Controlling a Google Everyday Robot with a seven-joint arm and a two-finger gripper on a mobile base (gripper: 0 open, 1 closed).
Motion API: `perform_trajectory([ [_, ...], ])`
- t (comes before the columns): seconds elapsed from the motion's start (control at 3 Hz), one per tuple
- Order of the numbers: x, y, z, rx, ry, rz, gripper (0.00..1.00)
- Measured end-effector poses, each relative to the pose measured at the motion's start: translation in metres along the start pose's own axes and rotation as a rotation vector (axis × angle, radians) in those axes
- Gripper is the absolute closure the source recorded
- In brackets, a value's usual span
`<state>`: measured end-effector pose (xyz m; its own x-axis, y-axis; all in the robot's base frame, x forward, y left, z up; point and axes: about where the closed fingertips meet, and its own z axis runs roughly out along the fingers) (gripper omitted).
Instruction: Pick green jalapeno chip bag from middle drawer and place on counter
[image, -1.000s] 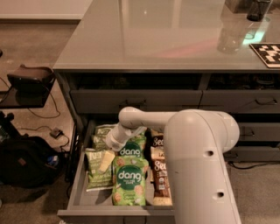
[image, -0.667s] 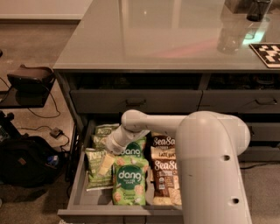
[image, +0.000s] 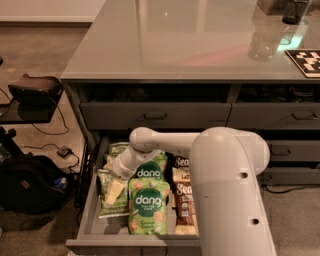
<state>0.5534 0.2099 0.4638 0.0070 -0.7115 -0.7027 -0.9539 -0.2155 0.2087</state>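
The middle drawer (image: 90, 220) is pulled open below the counter (image: 165, 45) and holds several snack bags. A dull olive-green jalapeno chip bag (image: 112, 194) lies along the drawer's left side, and another olive-green bag (image: 118, 148) lies behind it. My gripper (image: 118, 171) is down inside the drawer at the left, right over the top edge of the nearer olive-green bag. The gripper's pale yellow finger shows below the white wrist. My large white arm link (image: 230, 190) covers the drawer's right part.
Two bright green "dang" bags (image: 148, 205) lie in the drawer's middle, with brown Sea Salt bags (image: 184, 197) to their right. A dark cup (image: 262, 40) and a checkered tag (image: 306, 61) are on the counter's far right. A black bag (image: 30, 185) and cables lie on the floor at left.
My gripper has moved a little left in the drawer, onto the nearer olive-green bag. The big arm link swung right, then back left. The bags have not moved.
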Motion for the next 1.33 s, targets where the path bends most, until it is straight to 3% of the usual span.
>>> perform_trajectory([
  [0.33,0.003,-0.006,0.006,0.019,0.029,0.008,0.0],
  [0.67,0.013,-0.009,0.01,0.086,0.081,0.039,0.0],
  [1.0,0.013,-0.009,0.01,0.086,0.081,0.039,0.0],
  [1.33,0.031,-0.005,0.02,0.107,0.153,0.073,0.0],
])
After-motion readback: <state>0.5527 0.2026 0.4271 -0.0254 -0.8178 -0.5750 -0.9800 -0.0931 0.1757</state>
